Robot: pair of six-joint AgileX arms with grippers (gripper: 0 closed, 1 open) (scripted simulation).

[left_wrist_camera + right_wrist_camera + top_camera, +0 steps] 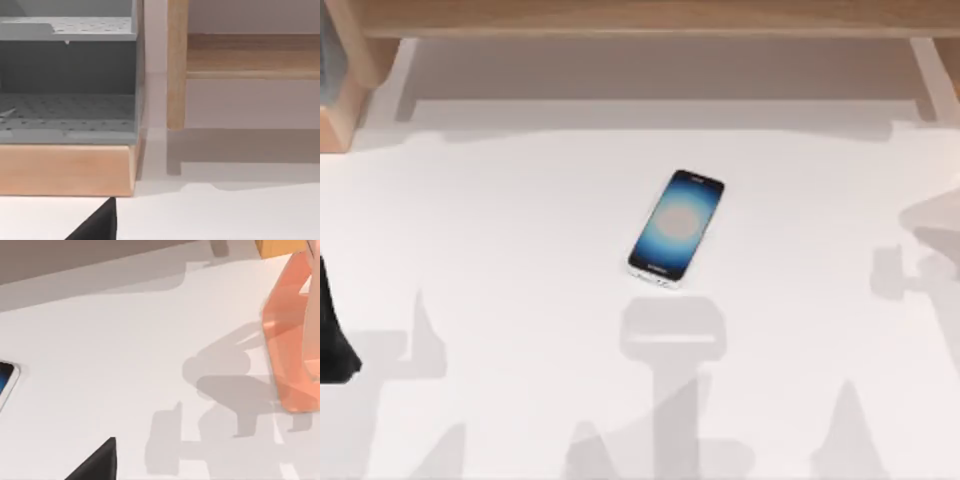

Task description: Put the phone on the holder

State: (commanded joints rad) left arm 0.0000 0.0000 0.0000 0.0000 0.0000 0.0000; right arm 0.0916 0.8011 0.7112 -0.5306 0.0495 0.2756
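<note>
We cannot tell either gripper's finger state. Phone (676, 226) lies flat, screen up, mid-table, top toward 1 o'clock, free for grasping. Orange holder (290, 335) stands to the right, well apart, upright to receive it.

Our left arm (334, 335) was matt black, a plain dark mass without markings, cables or screws that we could make out. In each wrist view one of our fingers (97, 225) (97, 465) appeared as a black, sharp-edged wedge, smooth and unmarked.
</note>
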